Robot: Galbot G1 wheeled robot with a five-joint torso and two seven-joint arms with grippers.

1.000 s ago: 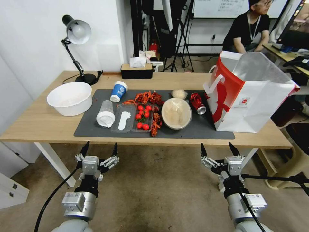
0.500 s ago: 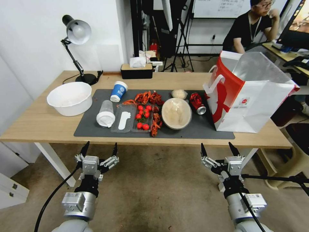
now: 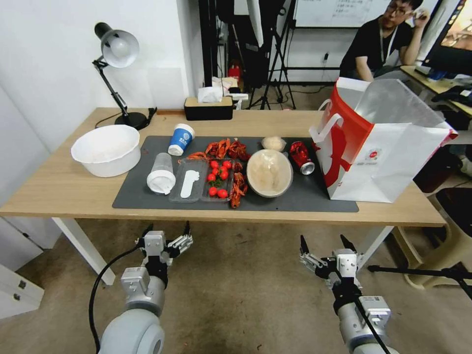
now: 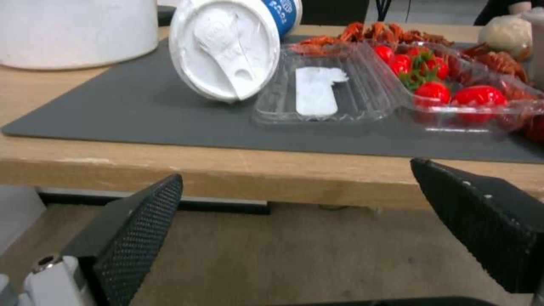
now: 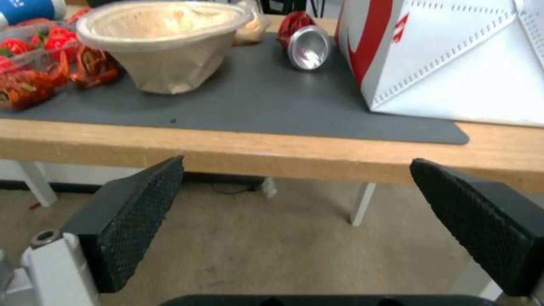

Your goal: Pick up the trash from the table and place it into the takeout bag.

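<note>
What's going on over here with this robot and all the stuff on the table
Nothing has been picked up yet. Both arms hang in front of the table, below its near edge: the left gripper and right gripper have their fingers open and empty. The trash sits on the grey mat: lidded bowl, crushed red can, paper wad, clear plastic cup and blue-and-white paper cup. The takeout bag stands open at the right end.

A plain white wall (image 3: 54, 59) stands behind, a worn beige carpet floor (image 3: 236, 285) lies below, and black metal tripods (image 3: 275, 54) stand far back.
</note>
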